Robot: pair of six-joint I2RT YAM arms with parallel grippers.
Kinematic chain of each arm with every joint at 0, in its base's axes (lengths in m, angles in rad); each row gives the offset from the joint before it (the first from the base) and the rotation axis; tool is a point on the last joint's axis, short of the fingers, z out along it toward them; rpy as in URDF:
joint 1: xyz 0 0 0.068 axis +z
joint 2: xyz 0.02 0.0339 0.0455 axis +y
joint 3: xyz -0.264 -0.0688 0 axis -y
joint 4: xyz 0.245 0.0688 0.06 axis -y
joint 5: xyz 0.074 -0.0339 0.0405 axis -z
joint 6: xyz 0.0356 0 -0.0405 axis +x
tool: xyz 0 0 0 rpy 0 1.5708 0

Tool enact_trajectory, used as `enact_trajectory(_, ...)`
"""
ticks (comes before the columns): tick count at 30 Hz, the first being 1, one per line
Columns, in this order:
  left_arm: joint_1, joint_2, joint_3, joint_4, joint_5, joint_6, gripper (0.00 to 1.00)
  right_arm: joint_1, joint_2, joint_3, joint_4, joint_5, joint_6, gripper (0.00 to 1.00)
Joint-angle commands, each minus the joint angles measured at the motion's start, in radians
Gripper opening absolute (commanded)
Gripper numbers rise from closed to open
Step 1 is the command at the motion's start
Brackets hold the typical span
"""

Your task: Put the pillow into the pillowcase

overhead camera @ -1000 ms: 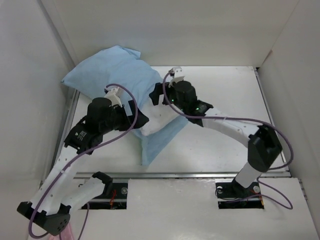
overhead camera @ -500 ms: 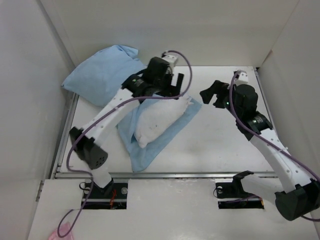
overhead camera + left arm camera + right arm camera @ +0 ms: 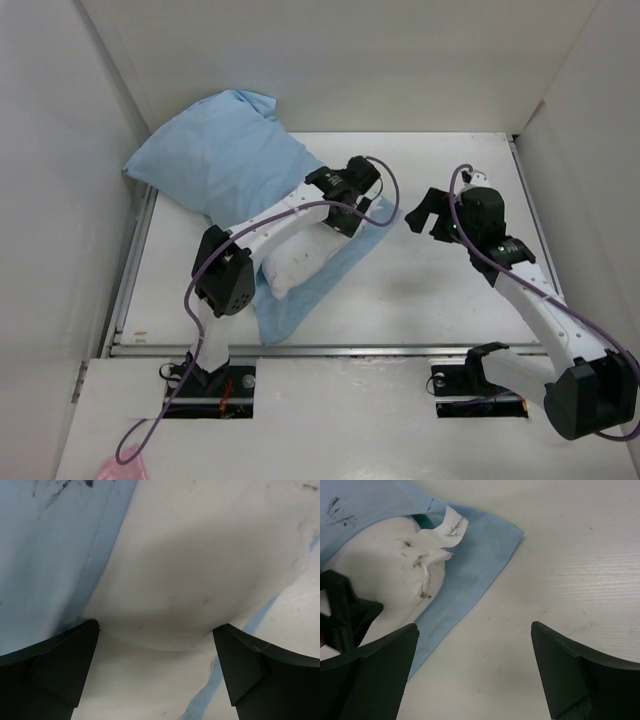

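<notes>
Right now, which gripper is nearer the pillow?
Left. The left gripper, jaws open, hangs right over the pillow's far end, possibly touching it. The right gripper, also open, is off to the pillow's right above the table, clearly apart.

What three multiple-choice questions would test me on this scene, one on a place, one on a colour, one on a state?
1. The left gripper is: A at its base; B over the pillow; C against the back wall.
2. The pillowcase shows: A pale blue; B red; C black.
3. The right gripper is: A shut on the pillow; B shut on the pillowcase; C open, empty.
Answers: B, white cushion fills its wrist view; A, blue cloth in every view; C, jaws spread over bare table.
</notes>
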Motion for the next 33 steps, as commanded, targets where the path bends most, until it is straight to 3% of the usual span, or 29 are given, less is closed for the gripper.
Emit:
enact_trajectory(1, 0.010, 0.131, 0.028, -0.074, -0.213, -0.052, 1.00, -0.004, -0.008, -0.003, 0.092, -0.067, -0.026, 1.00)
enact_trajectory(6, 0.048, 0.257, 0.062, -0.081, -0.280, -0.080, 0.97, -0.004, -0.045, -0.025, 0.083, -0.037, -0.026, 1.00)
enact_trajectory(7, 0.059, 0.271, 0.073, -0.081, -0.297, -0.080, 0.84, -0.004, -0.057, -0.025, 0.083, -0.037, -0.035, 1.00)
enact_trajectory(8, 0.059, 0.297, 0.085, -0.081, -0.317, -0.089, 0.33, -0.004, -0.069, -0.037, 0.083, -0.037, -0.035, 1.00)
enact_trajectory(9, 0.071, 0.307, 0.099, -0.090, -0.334, -0.106, 0.00, -0.004, -0.083, -0.037, 0.083, -0.037, -0.035, 1.00)
enact_trajectory(12, 0.084, 0.296, 0.220, -0.152, -0.464, -0.166, 0.00, -0.004, -0.132, -0.062, 0.092, -0.009, -0.046, 1.00)
enact_trajectory(14, 0.084, 0.250, 0.334, -0.152, -0.464, -0.144, 0.00, -0.004, -0.141, -0.072, 0.092, -0.009, -0.076, 1.00)
enact_trajectory(17, 0.084, 0.064, 0.422, -0.075, -0.390, -0.060, 0.00, -0.004, -0.096, -0.072, 0.115, -0.072, -0.100, 1.00)
enact_trajectory(23, 0.084, -0.115, 0.446, 0.009, -0.302, -0.009, 0.00, 0.073, 0.058, -0.025, 0.239, -0.104, -0.080, 0.97)
enact_trajectory(28, 0.084, -0.152, 0.446, 0.018, -0.218, 0.000, 0.00, 0.182, 0.289, 0.122, 0.361, -0.136, -0.017, 0.84)
enact_trajectory(33, 0.075, -0.152, 0.479, 0.009, -0.184, 0.009, 0.00, 0.287, 0.421, 0.234, 0.486, -0.147, 0.072, 0.76)
